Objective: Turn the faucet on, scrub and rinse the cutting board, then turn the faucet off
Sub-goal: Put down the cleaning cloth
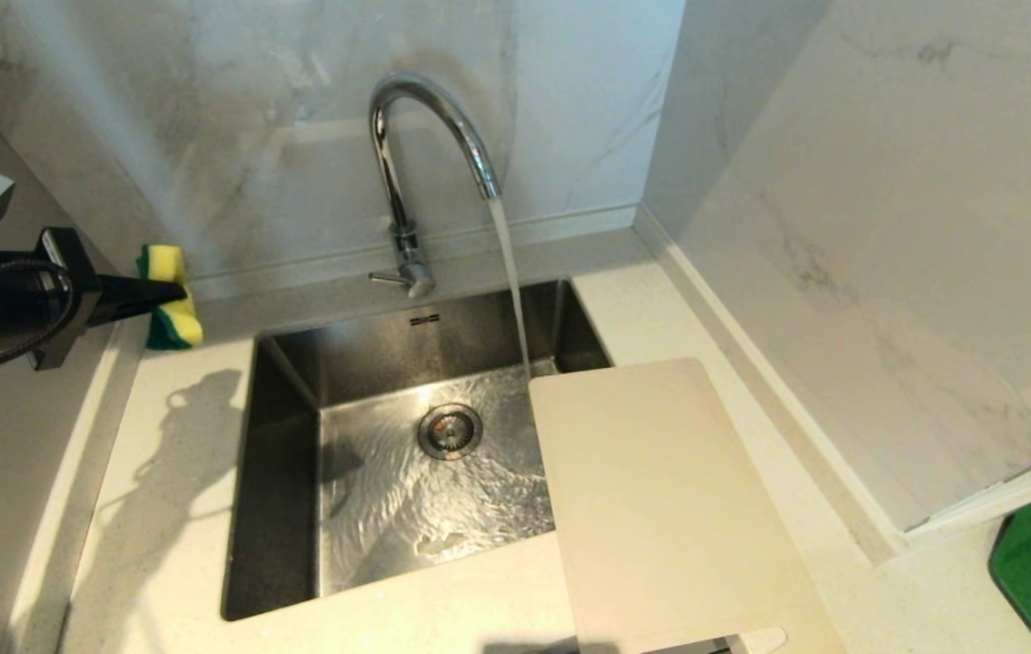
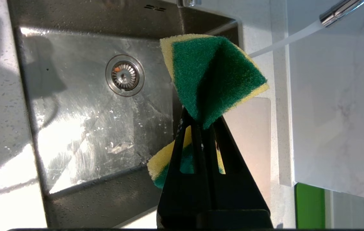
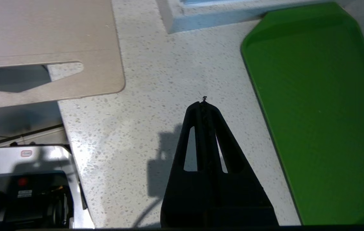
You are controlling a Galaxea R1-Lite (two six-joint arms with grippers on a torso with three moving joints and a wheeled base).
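Water runs from the faucet [image 1: 429, 136] in a slanted stream into the steel sink [image 1: 297, 472], landing just behind the far edge of the board [image 1: 660, 500] and spreading in ripples around the drain [image 1: 450, 431]. The board lies flat on the counter [image 1: 161, 509] at the sink's right side, its left part overhanging the basin; its slot handle is at the near end, which shows in the right wrist view [image 3: 47, 48]. The left gripper [image 1: 172, 292] is held up at the left of the head view, above the counter beside the sink's far-left corner, its fingers clamped tight on a yellow-and-green sponge [image 2: 214, 73] that folds around them. The right gripper [image 3: 204, 104] is out of the head view; its 2 fingers are pressed together with nothing between them, above bare counter between the board's handle end and a green tray [image 3: 323, 112].
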